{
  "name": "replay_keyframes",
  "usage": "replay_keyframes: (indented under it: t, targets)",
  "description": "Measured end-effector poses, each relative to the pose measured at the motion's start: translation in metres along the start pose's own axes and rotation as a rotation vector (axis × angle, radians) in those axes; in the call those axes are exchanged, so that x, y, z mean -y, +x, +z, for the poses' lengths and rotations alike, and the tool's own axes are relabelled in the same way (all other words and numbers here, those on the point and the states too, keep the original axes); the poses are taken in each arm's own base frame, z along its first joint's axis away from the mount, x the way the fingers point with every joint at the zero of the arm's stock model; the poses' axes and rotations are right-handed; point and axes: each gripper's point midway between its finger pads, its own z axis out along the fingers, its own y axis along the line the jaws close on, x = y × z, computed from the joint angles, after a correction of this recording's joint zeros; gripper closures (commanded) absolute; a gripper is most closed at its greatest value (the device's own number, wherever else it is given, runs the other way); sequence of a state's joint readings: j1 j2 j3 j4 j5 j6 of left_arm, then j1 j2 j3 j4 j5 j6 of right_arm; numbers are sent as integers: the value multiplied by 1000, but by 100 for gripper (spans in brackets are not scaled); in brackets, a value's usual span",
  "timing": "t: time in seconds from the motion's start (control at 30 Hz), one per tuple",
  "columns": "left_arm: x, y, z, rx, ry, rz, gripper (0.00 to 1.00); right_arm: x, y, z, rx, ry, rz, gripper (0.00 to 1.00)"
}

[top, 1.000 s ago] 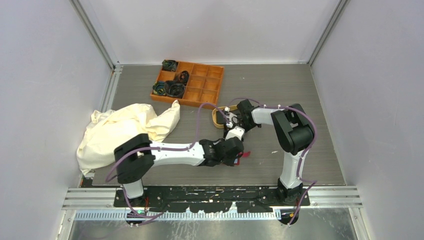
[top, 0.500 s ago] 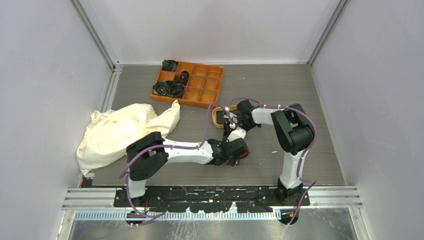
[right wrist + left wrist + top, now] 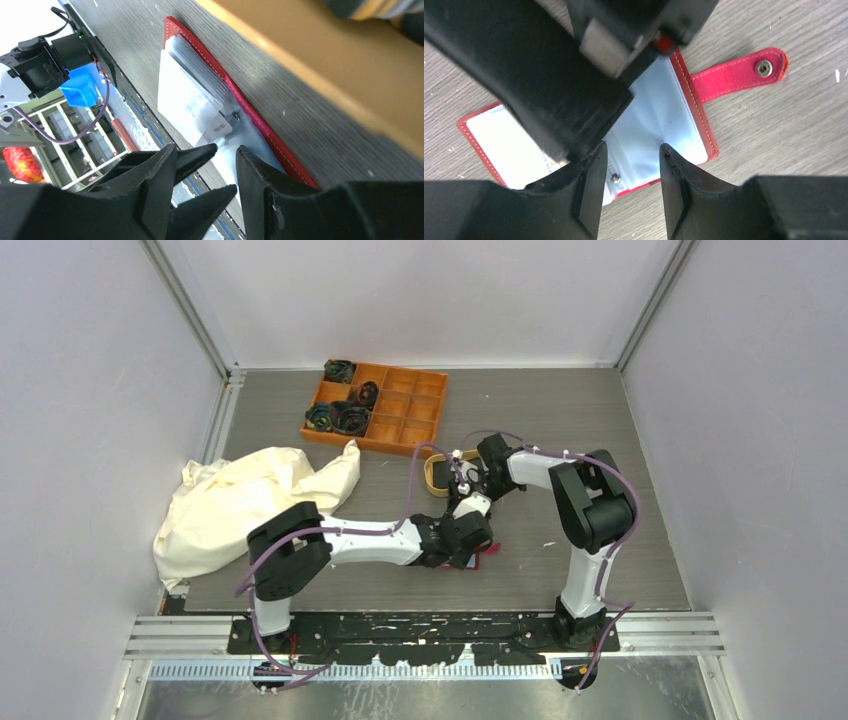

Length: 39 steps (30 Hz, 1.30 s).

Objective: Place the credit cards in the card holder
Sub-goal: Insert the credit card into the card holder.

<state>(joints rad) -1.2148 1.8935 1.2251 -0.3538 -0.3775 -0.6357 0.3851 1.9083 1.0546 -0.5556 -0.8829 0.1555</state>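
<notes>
The red card holder lies open on the table, light-blue pockets up and its snap tab stretched out to the right. A white credit card rests in its pockets, with one printed corner sticking out. My left gripper hovers just over the holder's near edge, open with nothing between its fingers. My right gripper stands open low over the same holder, facing the left one and clear of the card. From above, both grippers cover most of the holder.
A tan oval tray sits just behind the right gripper. An orange compartment box with dark items stands at the back. A crumpled cream cloth covers the left side. The front table edge lies close to the holder.
The left arm's elbow has swung to the right while its gripper stayed over the holder. The right arm has shifted only slightly.
</notes>
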Motion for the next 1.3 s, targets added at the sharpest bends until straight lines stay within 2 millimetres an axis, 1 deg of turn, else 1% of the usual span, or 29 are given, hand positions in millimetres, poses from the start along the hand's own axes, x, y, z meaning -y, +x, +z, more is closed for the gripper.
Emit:
replay_keyframes:
  t: [0.07,0.17,0.3,0.37,0.43,0.5,0.53,0.6,0.67,0.77,0.83,0.9,0.93,1.0,1.07,1.23,1.3]
  targets:
    - [-1,0,-4,4,19,11,58,-1,-2,-7,19,14,-14,47]
    - [-5,-2,-18,23,48,17,59,-3,-5,-17,48,27,-45,48]
    - [-10,-11,-44,89,99,-3,64,-4,-5,-27,67,54,-96,58]
    - [-16,-15,-60,128,123,-19,70,-5,-5,-33,79,75,-146,65]
    - [-22,-18,-74,166,147,-40,73,-10,-7,-41,105,91,-212,79]
    - [-33,-18,-82,189,166,-70,75,-17,-8,-50,148,113,-313,95]
    - [-40,-16,-83,194,172,-93,75,-20,-7,-55,169,126,-369,99]
    - [-61,-9,-78,191,172,-157,76,-25,-3,-61,197,159,-505,99]
    - [-80,2,-68,174,163,-213,77,-28,5,-57,192,182,-662,99]
    - [-108,27,-52,120,145,-308,77,-24,28,-40,120,200,-957,99]
    - [-118,38,-47,89,140,-343,77,-15,43,-28,63,217,-1100,99]
    - [-121,39,-45,78,155,-372,78,-5,52,-18,10,244,-1205,99]
    - [-120,36,-44,82,171,-388,78,-1,51,-16,-6,267,-1248,99]
    - [-118,31,-42,87,203,-403,78,5,44,-13,-24,321,-1324,99]
    - [-115,31,-37,78,225,-412,78,8,35,-9,-32,371,-1385,99]
    - [-111,39,-26,30,257,-422,77,11,24,2,-53,444,-1457,99]
    - [-107,36,-24,31,281,-426,78,10,20,4,-47,467,-1480,99]
